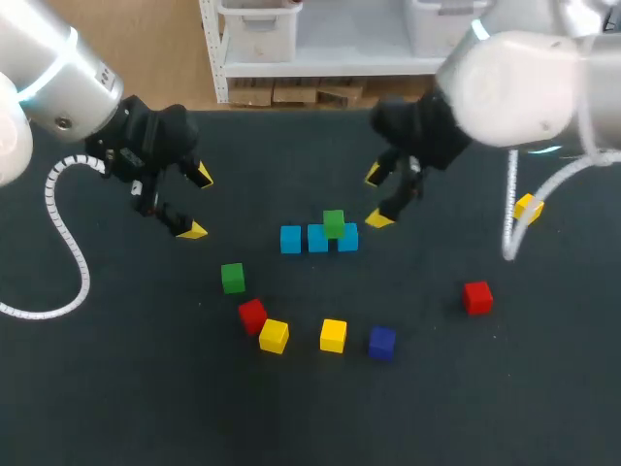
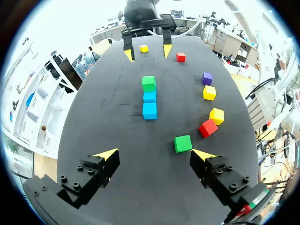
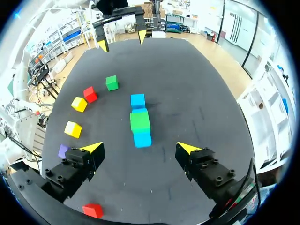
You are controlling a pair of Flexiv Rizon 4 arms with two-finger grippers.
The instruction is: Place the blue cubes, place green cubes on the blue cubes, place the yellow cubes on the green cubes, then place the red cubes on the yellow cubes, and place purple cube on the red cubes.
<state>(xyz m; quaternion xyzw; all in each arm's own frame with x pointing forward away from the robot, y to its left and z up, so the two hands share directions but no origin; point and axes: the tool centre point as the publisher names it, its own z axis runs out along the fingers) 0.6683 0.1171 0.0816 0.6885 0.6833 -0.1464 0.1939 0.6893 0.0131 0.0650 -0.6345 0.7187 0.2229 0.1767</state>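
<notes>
Tabletop [image 1: 126,388] dark, seemingly matte, green cube [image 1: 334,223] atop blue cubes [image 1: 290,239]

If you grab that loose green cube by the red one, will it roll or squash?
Probably neither. The loose green cube has flat faces resting on the table, so a push should slide it, not roll it. Its crisp edges suggest a rigid block that keeps its shape when squeezed.

Robotics lab: white left arm [image 1: 58,73] and white right arm [image 1: 514,87] over a dark worktop [image 1: 136,398] bearing small coloured cubes [image 1: 333,335].
</notes>
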